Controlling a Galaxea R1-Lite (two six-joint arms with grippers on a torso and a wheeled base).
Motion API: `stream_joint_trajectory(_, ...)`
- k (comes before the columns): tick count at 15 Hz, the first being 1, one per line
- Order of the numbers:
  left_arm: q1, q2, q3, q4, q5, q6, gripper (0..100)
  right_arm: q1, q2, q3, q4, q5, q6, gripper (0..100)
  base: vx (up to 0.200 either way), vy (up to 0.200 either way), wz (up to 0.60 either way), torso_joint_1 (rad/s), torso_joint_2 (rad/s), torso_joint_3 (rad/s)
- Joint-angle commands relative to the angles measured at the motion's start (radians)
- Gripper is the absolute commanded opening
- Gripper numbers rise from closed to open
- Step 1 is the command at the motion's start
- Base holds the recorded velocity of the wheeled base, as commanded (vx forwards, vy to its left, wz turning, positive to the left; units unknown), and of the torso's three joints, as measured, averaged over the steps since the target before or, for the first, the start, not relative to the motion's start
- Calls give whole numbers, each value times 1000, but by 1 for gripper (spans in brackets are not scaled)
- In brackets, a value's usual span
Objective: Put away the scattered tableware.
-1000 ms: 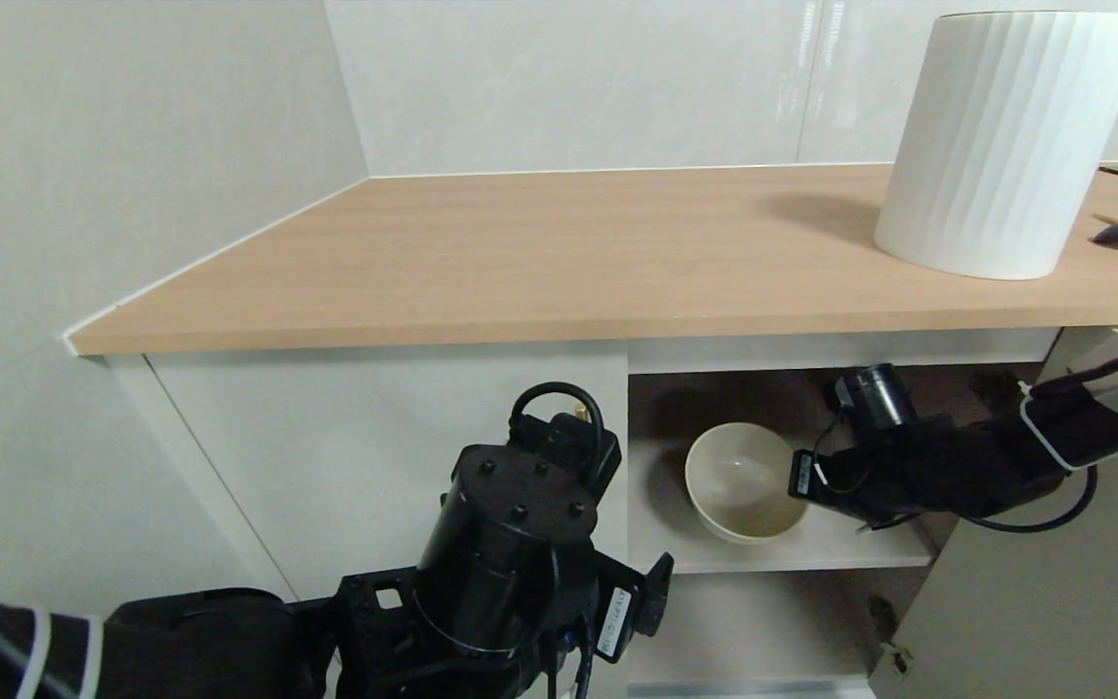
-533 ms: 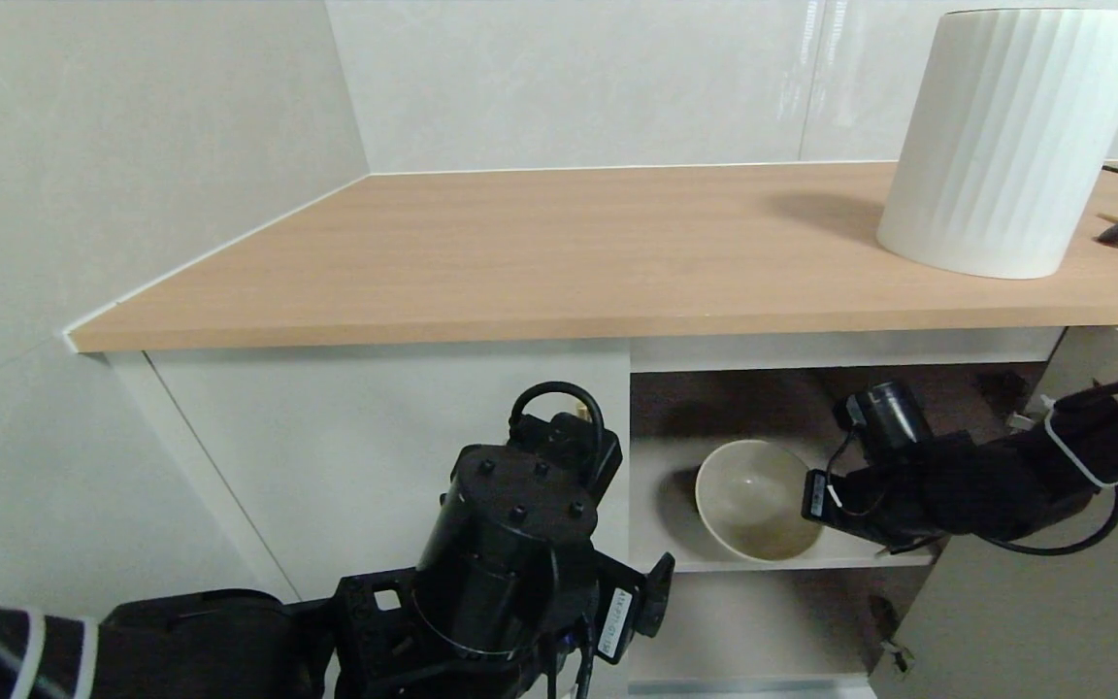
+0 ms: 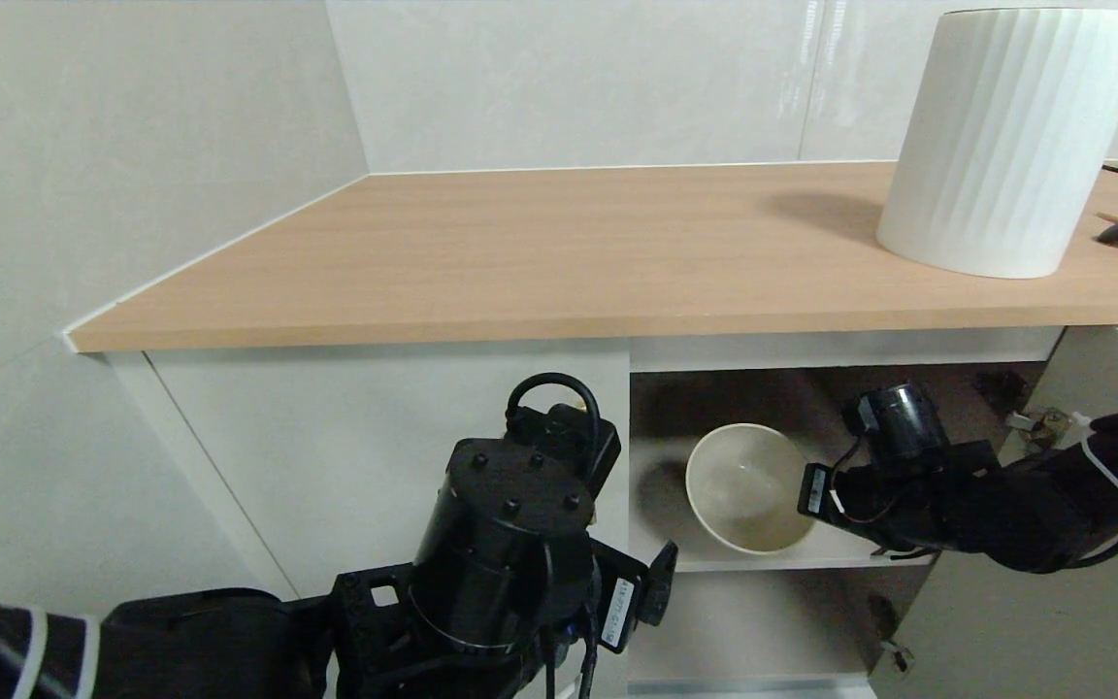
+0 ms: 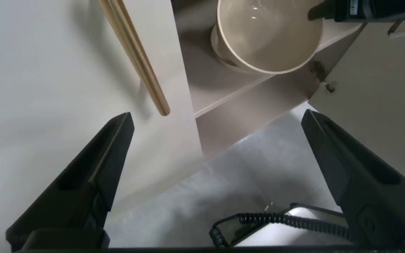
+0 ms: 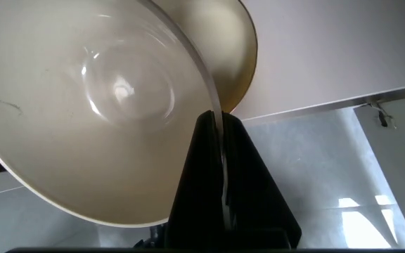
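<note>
Inside cabinet (image 3: 714, 398), right gripper (image 3: 805, 491) pinches tilted bowl (image 3: 739, 490) by rim.

The light wooden worktop (image 3: 540, 252) gives a broad bare run from its left corner to the tall white ribbed cylinder (image 3: 1005, 146) standing far right. Below, the closed white cabinet panel (image 3: 375, 447) blocks the left half. The right opening is crowded: a cream round bowl (image 3: 743, 490), tilted and pinched at its rim by the right hand (image 3: 808, 492), takes the middle of the white shelf (image 3: 870, 560), with the arm filling the right. The lower compartment (image 3: 753, 621) lies open beside the swung-out white door (image 3: 1035, 631).
</note>
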Motion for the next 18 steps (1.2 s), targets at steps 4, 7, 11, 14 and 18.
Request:
stream_joint_trajectory(4, 0, 3, -1, -3, 0, -2, 100, 0, -10, -1, -1, -1, 0, 0, -150, 0, 0, 4, 2, 2)
stream_joint_trajectory(7, 0, 3, 0, -3, 0, -2, 100, -1, -7, -5, -2, -5, 0, 0, 0, 0, 0, 0, 0, 0)
stream_joint_trajectory(11, 0, 2, 0, -3, 0, 0, 100, -23, 55, -33, -57, -34, 10, 0, 0, 0, 0, 0, 0, 0)
stream_joint_trajectory(14, 0, 2, 0, -3, 0, 0, 100, -46, 87, -65, -59, -34, 15, 0, 0, 0, 0, 0, 0, 0)
stream_joint_trajectory(18, 0, 0, 0, -5, 0, 0, 100, -61, 151, -110, -60, -36, 15, 0, 0, 0, 0, 0, 0, 0)
